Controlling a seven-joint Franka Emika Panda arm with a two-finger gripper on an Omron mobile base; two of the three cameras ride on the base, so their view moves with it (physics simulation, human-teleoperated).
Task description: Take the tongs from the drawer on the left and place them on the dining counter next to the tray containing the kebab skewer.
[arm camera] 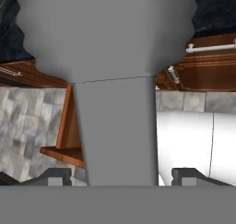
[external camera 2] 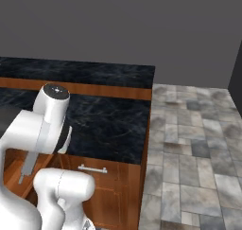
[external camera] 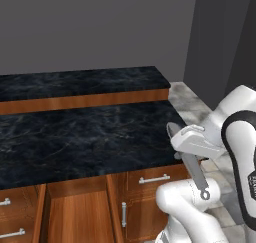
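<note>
A: What does your pincer (external camera: 186,154) have?

B: It is clenched on the slim grey-silver metal tongs (external camera: 194,173). You see them slanting down from the hand, ring end lowest, above the reddish-brown wooden cabinet front. In the hand view their broad grey arms run straight away from the fingertips (arm camera: 54,176).

A: Which way do you carry them?

B: Up and beyond, I judge. The long black marble worktop with fine whitish veins (external camera: 75,137) lies just past the hand, to its left, with a raised ledge further back. I cannot make out the tray, so search along it.

A: And the room?

B: Grey stone floor tiles (external camera 2: 194,144) lie right of the worktop's end, with a plain dark grey wall (external camera 2: 118,25) behind.
</note>
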